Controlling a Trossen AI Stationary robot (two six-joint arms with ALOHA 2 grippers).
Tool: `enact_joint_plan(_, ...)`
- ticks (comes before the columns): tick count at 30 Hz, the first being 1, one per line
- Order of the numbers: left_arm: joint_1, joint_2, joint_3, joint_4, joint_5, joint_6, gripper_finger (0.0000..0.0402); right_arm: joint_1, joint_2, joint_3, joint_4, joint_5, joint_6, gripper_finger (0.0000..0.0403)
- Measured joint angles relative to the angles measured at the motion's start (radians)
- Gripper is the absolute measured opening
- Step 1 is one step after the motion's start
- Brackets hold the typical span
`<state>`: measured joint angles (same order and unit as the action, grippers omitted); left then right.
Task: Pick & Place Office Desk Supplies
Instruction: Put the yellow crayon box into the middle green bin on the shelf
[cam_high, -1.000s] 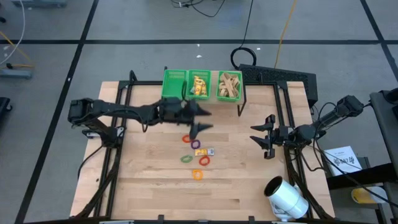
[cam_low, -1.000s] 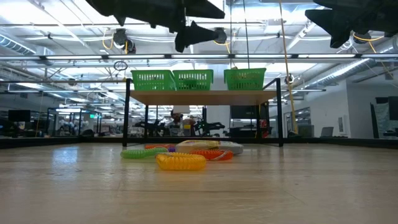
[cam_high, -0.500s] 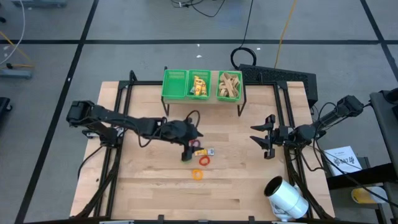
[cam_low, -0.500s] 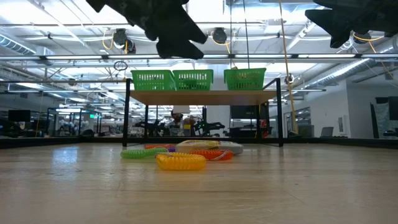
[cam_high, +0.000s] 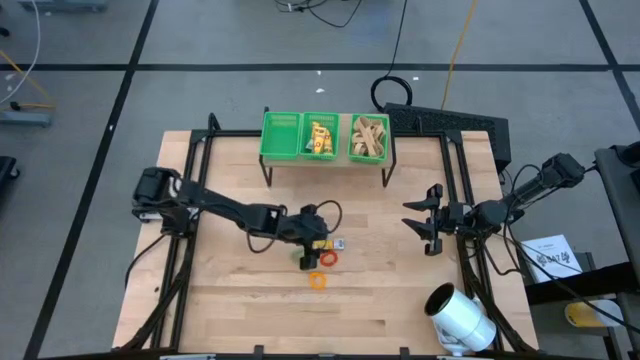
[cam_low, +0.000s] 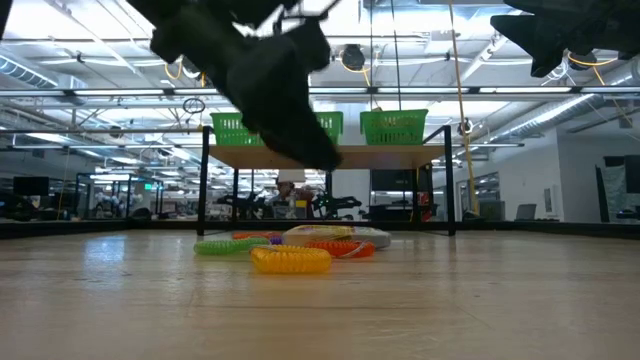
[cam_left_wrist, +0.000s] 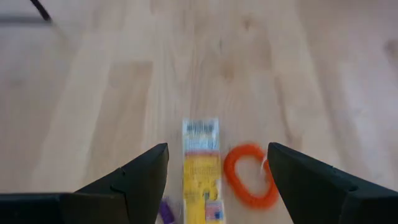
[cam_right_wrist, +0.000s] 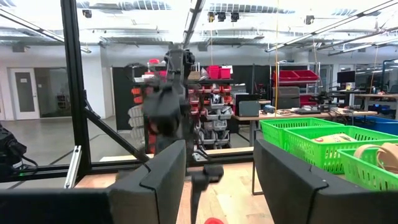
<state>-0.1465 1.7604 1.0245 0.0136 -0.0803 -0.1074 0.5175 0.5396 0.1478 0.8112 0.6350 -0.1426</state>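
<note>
The office desk supplies (cam_high: 322, 262) still loose lie in a small cluster near the middle of the table (cam_high: 400, 300), well short of the three green bins (cam_high: 325, 136) raised on a rack at its far edge. In the left wrist view we see a yellow oblong packet (cam_left_wrist: 201, 171) lying flat, an orange ring (cam_left_wrist: 249, 175) just beside it, and a scrap of purple at the packet's other side. A yellow ring (cam_high: 317, 281) sits a little nearer the front edge.

Our left gripper (cam_high: 306, 258) hangs right over this cluster with its fingers (cam_left_wrist: 138, 177) spread wide, straddling the packet and holding nothing. Our right gripper (cam_high: 428, 222) waits near the table's right edge, fingers parted and empty.

We judge the risk to be crowding. The packet lies flat on the wood, so the fingertips may skate over it or push it along. The ring sits so close that a closing finger could trap it too, or flick it off across the table. A double pick could put a ring in the wrong bin.
</note>
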Motion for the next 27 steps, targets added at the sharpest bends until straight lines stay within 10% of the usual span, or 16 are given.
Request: enact_joint_plan(27, 0.003, 0.186, 0.0, 0.073, 0.0, 0.021, 0.0273, 0.0, 0.0, 0.0, -0.008, 0.026, 0.0, 0.0183)
